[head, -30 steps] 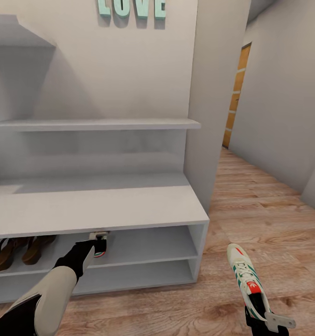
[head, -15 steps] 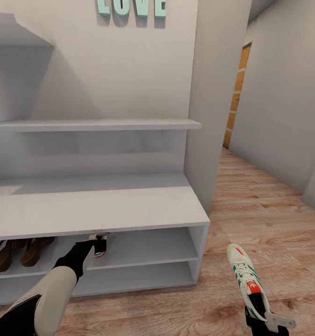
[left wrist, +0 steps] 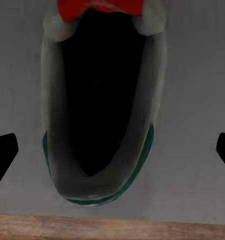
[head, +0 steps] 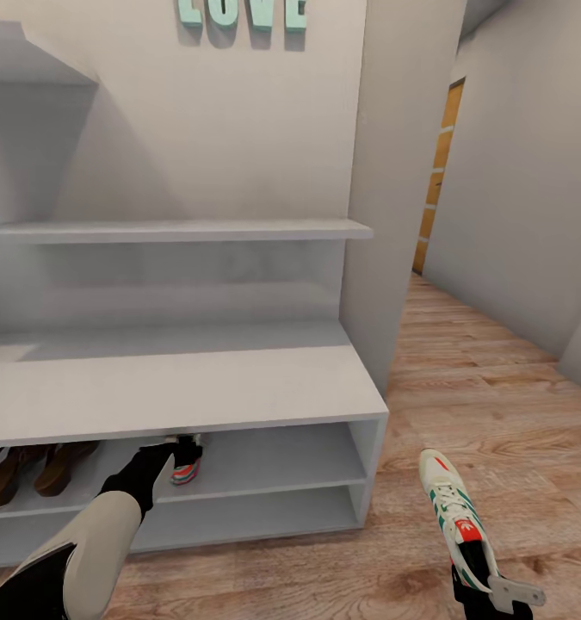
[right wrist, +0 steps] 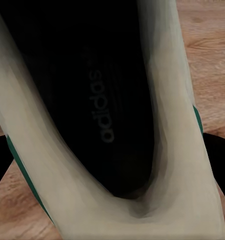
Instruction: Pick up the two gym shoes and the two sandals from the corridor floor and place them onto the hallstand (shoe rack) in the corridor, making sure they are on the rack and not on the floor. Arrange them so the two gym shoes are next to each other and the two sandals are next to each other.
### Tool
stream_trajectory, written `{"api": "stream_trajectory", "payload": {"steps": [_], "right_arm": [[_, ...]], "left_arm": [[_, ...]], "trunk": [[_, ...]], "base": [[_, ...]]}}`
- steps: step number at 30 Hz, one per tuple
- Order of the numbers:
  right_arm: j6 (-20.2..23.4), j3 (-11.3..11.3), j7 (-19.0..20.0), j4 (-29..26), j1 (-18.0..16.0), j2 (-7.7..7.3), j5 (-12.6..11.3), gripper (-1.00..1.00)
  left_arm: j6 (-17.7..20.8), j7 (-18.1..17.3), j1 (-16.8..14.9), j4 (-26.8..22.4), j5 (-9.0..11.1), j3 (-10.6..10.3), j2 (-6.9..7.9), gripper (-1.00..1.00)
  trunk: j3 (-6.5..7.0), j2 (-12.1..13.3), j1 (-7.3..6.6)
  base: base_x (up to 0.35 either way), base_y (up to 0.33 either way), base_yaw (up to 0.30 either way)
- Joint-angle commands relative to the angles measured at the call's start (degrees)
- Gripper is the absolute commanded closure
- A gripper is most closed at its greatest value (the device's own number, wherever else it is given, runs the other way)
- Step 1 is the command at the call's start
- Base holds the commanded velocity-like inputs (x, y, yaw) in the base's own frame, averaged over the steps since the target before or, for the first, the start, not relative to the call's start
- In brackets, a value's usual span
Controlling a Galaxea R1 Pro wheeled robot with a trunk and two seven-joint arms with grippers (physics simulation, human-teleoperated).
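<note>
The wide light-grey hallstand (head: 238, 379) stands against the wall, with teal letters (head: 243, 15) above it whose cut-off lower halves look like "LOVE". On its upper open shelf, at the robot's left, the two dark brown leather sandals (head: 33, 469) sit side by side. Further right on that same shelf rests one white lace-up gym shoe (head: 187, 461) with green trim and a red-orange heel, heel toward the robot.

The left gripper (head: 176, 446) is at the shelf's front edge, just behind that shoe's heel. In the left wrist view the dark fingers (left wrist: 2, 155) stand wide apart on either side of the shoe (left wrist: 102, 115), clear of it, so the pincer is open and holds nothing; the shoe lies on the grey shelf surface with the wood edge of the corridor floor (left wrist: 112, 227) below.

The right gripper (head: 484, 594) holds the second white gym shoe (head: 455, 517) by its heel, toe pointing away, above the light brown plank corridor floor (head: 497, 405) to the right of the hallstand. In the right wrist view the shoe's (right wrist: 112, 125) dark insole reads "adidas", and the fingers (right wrist: 217, 155) press against its sides.
</note>
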Motion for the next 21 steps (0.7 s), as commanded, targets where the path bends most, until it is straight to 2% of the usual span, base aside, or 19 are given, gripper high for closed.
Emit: {"api": "stream_trajectory", "payload": {"steps": [1,10,21], "right_arm": [[-0.2,-0.4,0.1,0.0,0.0,0.04,0.6,1.00],[-0.2,-0.4,0.1,0.0,-0.1,0.04,0.6,1.00],[-0.2,-0.4,0.1,0.0,-0.1,0.04,0.6,1.00]], "left_arm": [[0.1,0.0,-0.1,-0.3,-0.2,0.3,-0.03,-1.00],[0.1,0.0,-0.1,-0.3,-0.2,0.3,0.05,-1.00],[0.1,0.0,-0.1,-0.3,-0.2,0.3,0.13,-1.00]], "trunk": [[-0.04,0.0,-0.02],[-0.04,0.0,-0.02],[-0.04,0.0,-0.02]], "base": [[0.000,0.000,0.000],[-0.036,0.000,0.000],[-0.303,0.000,0.000]]}}
